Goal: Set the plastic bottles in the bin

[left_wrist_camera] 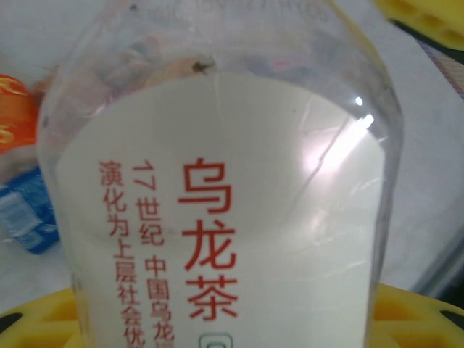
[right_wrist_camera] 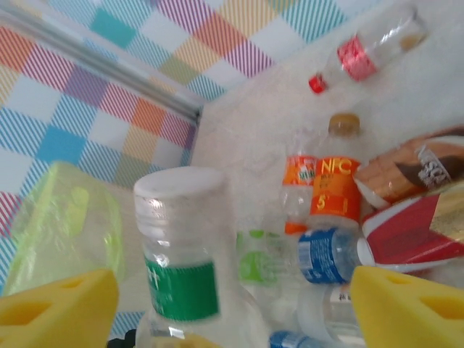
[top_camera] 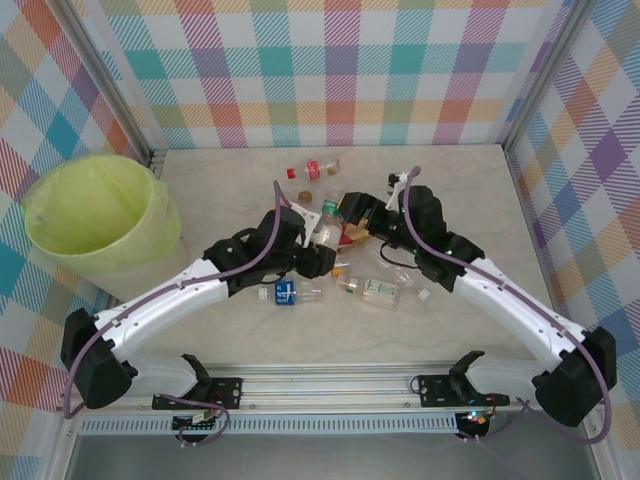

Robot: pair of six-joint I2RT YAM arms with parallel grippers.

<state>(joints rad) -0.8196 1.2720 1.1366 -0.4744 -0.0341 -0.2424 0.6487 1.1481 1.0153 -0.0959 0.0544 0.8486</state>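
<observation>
A clear bottle with a white label and red characters (left_wrist_camera: 232,217) sits between my left gripper's (left_wrist_camera: 232,330) yellow pads (left_wrist_camera: 43,322), and the gripper is shut on it; from above the left gripper (top_camera: 318,250) is at the pile's middle. My right gripper (right_wrist_camera: 232,315) is open, its pads (right_wrist_camera: 58,304) wide apart, and a white-capped, green-labelled bottle (right_wrist_camera: 181,275) stands between them. Seen from the top, the right gripper (top_camera: 352,215) is over the pile. More bottles lie around: a red-labelled one (top_camera: 316,168), a blue-labelled one (top_camera: 288,291), and an orange NFC one (right_wrist_camera: 335,190). The green-lined bin (top_camera: 95,215) stands far left.
Brown and red snack packets (right_wrist_camera: 417,217) lie among the bottles on the right. A clear bottle (top_camera: 372,289) with a white cap (top_camera: 424,295) lies nearer the front. Checked walls close the table at the back and sides, with a metal rail along the front.
</observation>
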